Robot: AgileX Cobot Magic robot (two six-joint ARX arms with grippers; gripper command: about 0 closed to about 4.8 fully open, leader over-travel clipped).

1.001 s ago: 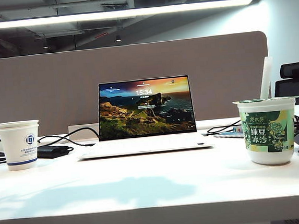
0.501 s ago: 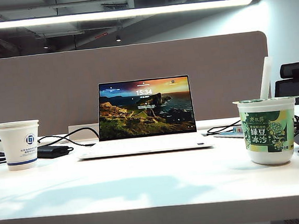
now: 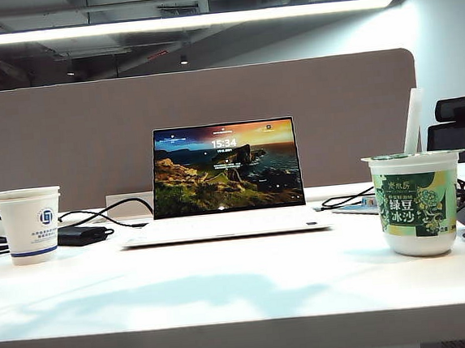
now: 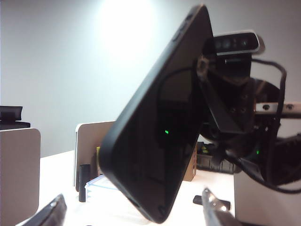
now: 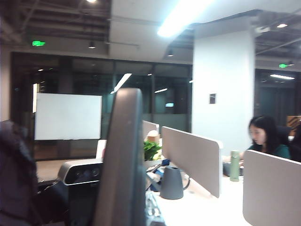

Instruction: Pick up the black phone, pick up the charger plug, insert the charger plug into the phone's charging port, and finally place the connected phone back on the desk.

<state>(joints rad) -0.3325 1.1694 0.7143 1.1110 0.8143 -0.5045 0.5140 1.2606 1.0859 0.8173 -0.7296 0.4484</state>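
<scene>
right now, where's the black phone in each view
Exterior view: not in it; only the desk, laptop and cups show.
Left wrist view: the black phone fills the centre, tilted, above the open left tool.
Right wrist view: seen edge-on as a dark upright slab, low and centre-left.
Shared landmark: the opposite arm's wrist camera beside the phone.

Behind the black phone (image 4: pixel 157 136): most of the right gripper (image 4: pixel 207 77) hidden. Beside it: left gripper (image 4: pixel 134 212) fingertips cropped; charging port indiscernible.
</scene>
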